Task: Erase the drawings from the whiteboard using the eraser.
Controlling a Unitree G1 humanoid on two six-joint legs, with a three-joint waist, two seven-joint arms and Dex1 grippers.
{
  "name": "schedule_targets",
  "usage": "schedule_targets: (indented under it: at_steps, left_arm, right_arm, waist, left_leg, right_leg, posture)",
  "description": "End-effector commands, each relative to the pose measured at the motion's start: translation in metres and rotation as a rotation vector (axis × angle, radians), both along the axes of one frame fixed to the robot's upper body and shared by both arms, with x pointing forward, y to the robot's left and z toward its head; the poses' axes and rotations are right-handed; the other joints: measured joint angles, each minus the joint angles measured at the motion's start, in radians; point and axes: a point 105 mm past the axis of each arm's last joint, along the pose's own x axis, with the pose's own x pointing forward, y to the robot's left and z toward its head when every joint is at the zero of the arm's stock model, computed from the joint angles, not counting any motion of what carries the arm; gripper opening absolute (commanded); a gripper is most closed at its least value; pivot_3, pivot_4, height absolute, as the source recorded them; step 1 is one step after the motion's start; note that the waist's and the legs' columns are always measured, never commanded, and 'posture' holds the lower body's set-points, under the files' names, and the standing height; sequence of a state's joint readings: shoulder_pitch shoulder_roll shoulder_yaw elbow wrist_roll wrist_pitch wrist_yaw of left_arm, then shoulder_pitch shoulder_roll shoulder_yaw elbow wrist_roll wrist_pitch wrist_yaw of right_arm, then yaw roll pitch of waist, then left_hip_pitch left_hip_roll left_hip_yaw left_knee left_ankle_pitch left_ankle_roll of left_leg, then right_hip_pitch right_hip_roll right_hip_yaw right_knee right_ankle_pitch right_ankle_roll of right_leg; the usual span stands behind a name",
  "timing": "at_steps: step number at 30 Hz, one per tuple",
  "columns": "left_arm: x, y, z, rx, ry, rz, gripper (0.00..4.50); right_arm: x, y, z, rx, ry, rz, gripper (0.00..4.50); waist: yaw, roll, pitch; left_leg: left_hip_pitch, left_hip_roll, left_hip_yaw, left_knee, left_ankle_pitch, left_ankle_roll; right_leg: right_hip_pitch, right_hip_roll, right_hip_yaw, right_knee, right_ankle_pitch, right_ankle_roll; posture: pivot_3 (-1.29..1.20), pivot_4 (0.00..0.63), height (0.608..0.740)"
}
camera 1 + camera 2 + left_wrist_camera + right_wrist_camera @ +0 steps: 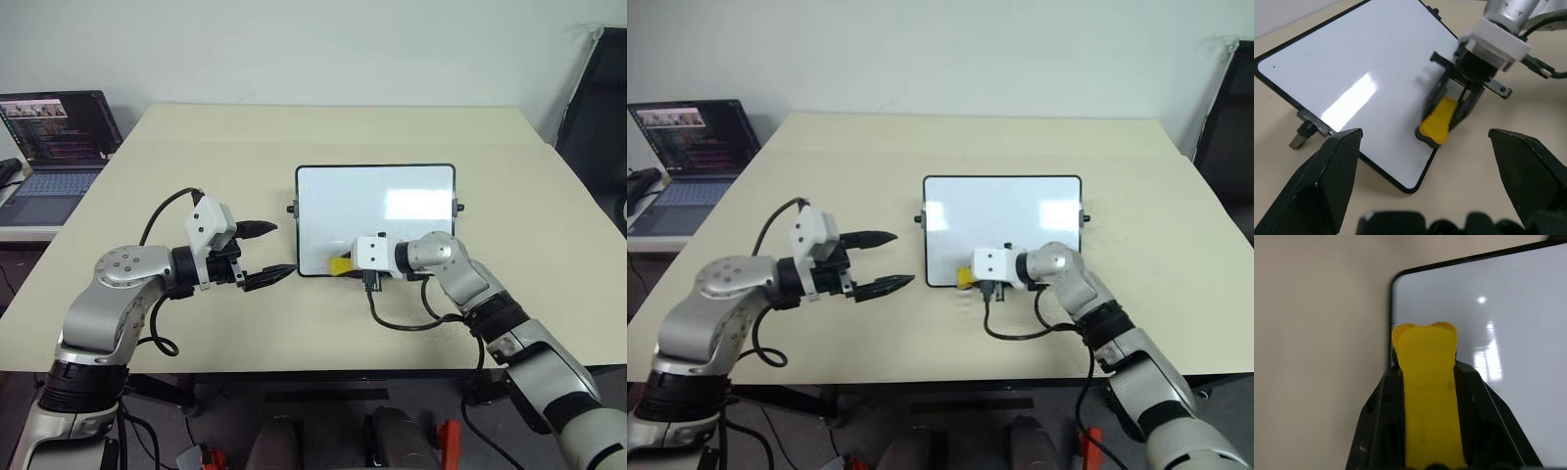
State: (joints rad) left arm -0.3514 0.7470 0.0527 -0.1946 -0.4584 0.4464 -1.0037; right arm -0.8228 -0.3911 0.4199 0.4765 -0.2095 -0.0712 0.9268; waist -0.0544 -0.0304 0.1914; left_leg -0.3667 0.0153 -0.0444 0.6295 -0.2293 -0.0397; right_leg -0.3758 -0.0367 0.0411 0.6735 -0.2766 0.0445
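The right gripper (345,264) clamps the eraser (340,264) at the whiteboard (376,211)'s lower-left edge, mid-frame. The left gripper (269,253) hangs spread apart over bare table (245,147) left of it.

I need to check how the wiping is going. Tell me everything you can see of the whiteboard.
The whiteboard is a glossy white rectangle with a thin black frame, rounded corners and a small black knob on each short side. It stands on the beige table, reflecting ceiling lights. No drawings show on its surface, apart from a faint smudge by the yellow eraser. The right gripper, shut on the eraser, holds it at the board's near left corner.
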Motion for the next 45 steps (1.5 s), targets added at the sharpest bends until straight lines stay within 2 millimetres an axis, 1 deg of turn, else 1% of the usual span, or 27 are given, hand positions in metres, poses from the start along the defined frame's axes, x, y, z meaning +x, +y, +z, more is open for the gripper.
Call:
schedule_targets:
  at_steps: [1,2,3,4,5,6,7,8,9,10,12,13,14,15,16,20,22,24,26,35,36,39,40,41,42,44,45]
  left_arm:
    - [0.0,-0.004,0.013,-0.009,-0.057,-0.023,4.5]
    - [-0.001,-0.005,0.015,-0.017,-0.064,-0.028,4.5]
    - [-0.001,-0.006,0.019,-0.027,-0.072,-0.033,4.5]
    - [-0.002,-0.008,0.022,-0.035,-0.078,-0.038,4.5]
    - [-0.003,-0.01,0.023,-0.043,-0.079,-0.048,4.5]
    - [-0.005,-0.013,0.023,-0.049,-0.076,-0.062,4.5]
    - [-0.008,-0.018,0.02,-0.052,-0.064,-0.086,4.5]
    - [-0.011,-0.024,0.017,-0.054,-0.053,-0.107,4.5]
    - [-0.013,-0.029,0.015,-0.059,-0.045,-0.121,4.5]
    - [-0.013,-0.033,0.013,-0.067,-0.041,-0.129,4.5]
    - [-0.014,-0.042,0.013,-0.092,-0.037,-0.146,4.5]
    - [-0.015,-0.048,0.011,-0.102,-0.031,-0.162,4.5]
    - [-0.016,-0.054,0.01,-0.109,-0.023,-0.177,4.5]
    - [-0.018,-0.06,0.007,-0.113,-0.013,-0.195,4.5]
    - [-0.019,-0.063,0.005,-0.115,-0.007,-0.207,4.5]
    - [-0.024,-0.08,0.002,-0.144,0.012,-0.255,4.5]
    - [-0.022,-0.082,0.001,-0.141,0.012,-0.256,4.5]
    - [-0.022,-0.083,0.001,-0.141,0.012,-0.261,4.5]
    - [-0.023,-0.083,0.001,-0.136,0.013,-0.268,4.5]
    - [-0.023,-0.075,0.001,-0.122,0.006,-0.241,4.5]
    - [-0.022,-0.072,0.0,-0.122,0.004,-0.228,4.5]
    - [-0.018,-0.066,0.001,-0.114,-0.005,-0.207,4.5]
    - [-0.017,-0.065,0.002,-0.108,-0.009,-0.208,4.5]
    - [-0.017,-0.064,0.002,-0.104,-0.013,-0.21,4.5]
    - [-0.015,-0.063,0.004,-0.099,-0.018,-0.212,4.5]
    - [-0.011,-0.059,0.008,-0.099,-0.035,-0.201,4.5]
    - [-0.01,-0.057,0.009,-0.1,-0.041,-0.195,4.5]
  right_arm:
    - [0.009,-0.014,0.049,0.193,0.006,-0.077,0.99]
    - [0.004,-0.015,0.07,0.284,0.023,-0.062,0.99]
    - [-0.001,-0.02,0.098,0.398,0.026,-0.053,0.99]
    - [-0.007,-0.028,0.124,0.497,0.016,-0.05,0.99]
    - [-0.01,-0.043,0.153,0.611,-0.017,-0.072,0.99]
    - [-0.012,-0.059,0.177,0.705,-0.053,-0.106,0.99]
    - [-0.011,-0.081,0.197,0.792,-0.108,-0.171,0.99]
    - [-0.01,-0.103,0.211,0.86,-0.155,-0.241,0.99]
    - [-0.006,-0.13,0.22,0.926,-0.195,-0.344,0.99]
    - [-0.003,-0.156,0.224,0.977,-0.225,-0.446,0.99]
    - [0.005,-0.213,0.213,1.017,-0.262,-0.705,0.99]
    - [0.005,-0.232,0.199,1.009,-0.237,-0.789,0.99]
    - [0.003,-0.244,0.185,0.992,-0.201,-0.845,0.99]
    - [0.001,-0.254,0.166,0.941,-0.16,-0.903,0.99]
    - [-0.001,-0.26,0.153,0.904,-0.134,-0.939,0.99]
    - [-0.005,-0.28,0.083,0.777,0.026,-1.135,0.99]
    - [-0.005,-0.291,0.062,0.727,0.061,-1.226,0.99]
    - [-0.003,-0.299,0.051,0.707,0.062,-1.288,0.99]
    - [0.0,-0.302,0.046,0.7,0.07,-1.311,0.99]
    - [0.006,-0.306,0.037,0.684,0.131,-1.328,0.99]
    - [0.006,-0.306,0.038,0.69,0.129,-1.327,1.72]
    - [0.007,-0.307,0.042,0.701,0.113,-1.327,2.59]
    - [0.007,-0.308,0.043,0.705,0.11,-1.327,3.01]
    - [0.007,-0.307,0.044,0.709,0.109,-1.325,3.3]
    - [0.007,-0.308,0.044,0.711,0.103,-1.327,3.74]
    - [0.007,-0.307,0.049,0.708,0.086,-1.311,4.39]
    - [0.007,-0.306,0.05,0.707,0.08,-1.3,4.47]
  waist:
    - [0.002,0.0,0.0]
    - [0.005,0.0,0.001]
    - [0.008,0.0,0.001]
    - [0.01,0.001,0.002]
    - [0.013,0.001,0.002]
    - [0.016,0.001,0.002]
    - [0.02,0.001,0.002]
    - [0.023,0.001,0.002]
    - [0.027,0.001,0.002]
    - [0.032,0.001,0.002]
    - [0.036,0.001,0.002]
    - [0.037,0.001,0.002]
    - [0.04,0.0,0.002]
    - [0.041,0.0,0.002]
    - [0.04,0.0,0.002]
    - [0.02,0.005,0.004]
    - [0.01,0.005,0.004]
    - [0.003,0.005,0.004]
    - [0.0,0.005,0.004]
    - [0.004,0.005,0.004]
    - [0.005,0.005,0.004]
    - [0.006,0.005,0.004]
    - [0.006,0.005,0.004]
    - [0.005,0.005,0.004]
    - [0.005,0.005,0.004]
    - [0.006,0.005,0.004]
    - [0.006,0.005,0.004]
  left_leg:
    - [0.0,0.0,0.0,0.0,0.0,0.0]
    - [-0.001,0.0,0.0,0.0,0.0,0.0]
    - [-0.004,0.0,-0.001,0.0,0.0,0.0]
    - [-0.013,0.0,-0.002,0.0,0.0,0.0]
    - [-0.02,0.0,-0.004,0.001,0.0,0.0]
    - [-0.03,0.0,-0.006,0.002,0.0,0.0]
    - [-0.035,0.0,-0.006,0.004,0.0,-0.001]
    - [-0.037,-0.001,-0.006,0.003,0.0,-0.001]
    - [-0.037,-0.001,-0.006,0.002,-0.001,-0.003]
    - [-0.039,-0.001,-0.006,0.0,-0.001,-0.003]
    - [-0.04,-0.001,-0.005,-0.001,-0.002,-0.004]
    - [-0.041,-0.001,-0.005,-0.001,-0.002,-0.004]
    - [-0.041,-0.001,-0.004,-0.001,-0.002,-0.004]
    - [-0.041,-0.002,-0.003,-0.001,-0.002,-0.004]
    - [-0.041,-0.002,-0.003,-0.001,-0.003,-0.004]
    - [-0.04,-0.002,0.0,0.0,-0.002,-0.003]
    - [-0.037,-0.001,0.003,0.0,-0.002,-0.003]
    - [-0.035,-0.001,0.004,-0.001,-0.002,-0.002]
    - [-0.033,-0.001,0.004,0.0,-0.002,-0.002]
    - [-0.034,-0.001,0.005,0.0,-0.002,-0.002]
    - [-0.034,-0.001,0.005,0.0,-0.002,-0.002]
    - [-0.035,-0.001,0.005,0.0,-0.002,-0.002]
    - [-0.035,-0.001,0.005,0.0,-0.002,-0.002]
    - [-0.034,-0.001,0.005,0.0,-0.002,-0.002]
    - [-0.034,-0.001,0.005,0.0,-0.002,-0.002]
    - [-0.034,-0.001,0.005,0.0,-0.002,-0.002]
    - [-0.034,-0.001,0.005,0.001,-0.002,-0.002]
  right_leg:
    - [0.0,0.0,0.0,0.0,0.0,0.0]
    - [-0.001,0.0,0.0,-0.001,0.0,0.0]
    - [-0.003,0.0,-0.001,-0.001,0.001,0.001]
    - [-0.011,0.0,-0.002,0.0,0.004,0.003]
    - [-0.018,0.0,-0.002,0.0,0.006,0.001]
    - [-0.028,0.0,-0.002,0.003,0.007,0.002]
    - [-0.033,-0.001,-0.003,0.005,0.007,0.002]
    - [-0.034,-0.001,-0.003,0.004,0.007,0.002]
    - [-0.034,-0.002,-0.003,0.002,0.006,0.002]
    - [-0.034,-0.002,-0.004,-0.002,0.005,0.003]
    - [-0.032,-0.002,-0.006,-0.009,0.005,0.003]
    - [-0.032,-0.002,-0.006,-0.01,0.006,0.003]
    - [-0.031,-0.003,-0.006,-0.011,0.006,0.003]
    - [-0.031,-0.003,-0.006,-0.012,0.006,0.003]
    - [-0.031,-0.003,-0.006,-0.012,0.006,0.003]
    - [-0.032,-0.002,-0.002,-0.008,0.006,0.004]
    - [-0.031,-0.001,0.0,-0.007,0.006,0.004]
    - [-0.031,0.0,0.002,-0.007,0.006,0.004]
    - [-0.029,0.0,0.002,-0.007,0.006,0.004]
    - [-0.029,0.0,0.003,-0.009,0.007,0.006]
    - [-0.029,0.0,0.003,-0.009,0.007,0.006]
    - [-0.029,-0.001,0.003,-0.009,0.007,0.006]
    - [-0.029,-0.001,0.003,-0.009,0.008,0.006]
    - [-0.029,-0.001,0.003,-0.008,0.008,0.006]
    - [-0.029,-0.001,0.003,-0.008,0.008,0.006]
    - [-0.029,-0.001,0.003,-0.008,0.008,0.007]
    - [-0.029,-0.001,0.003,-0.008,0.008,0.007]
  posture:
    - [0.0,0.15,0.74]
    - [0.0,0.15,0.74]
    - [0.0,0.15,0.74]
    - [0.0,0.15,0.74]
    - [0.0,0.15,0.74]
    - [0.0,0.15,0.74]
    - [0.0,0.15,0.74]
    - [0.0,0.15,0.74]
    - [0.0,0.15,0.74]
    - [0.0,0.15,0.74]
    - [0.0,0.15,0.74]
    - [0.0,0.15,0.74]
    - [0.0,0.15,0.74]
    - [0.0,0.15,0.74]
    - [0.0,0.15,0.74]
    - [0.0,0.15,0.74]
    - [0.0,0.15,0.74]
    - [0.0,0.15,0.74]
    - [0.0,0.15,0.74]
    - [0.0,0.15,0.74]
    - [0.0,0.15,0.74]
    - [0.0,0.15,0.74]
    - [0.0,0.15,0.74]
    - [0.0,0.15,0.74]
    - [0.0,0.15,0.74]
    - [0.0,0.15,0.74]
    - [0.0,0.15,0.74]
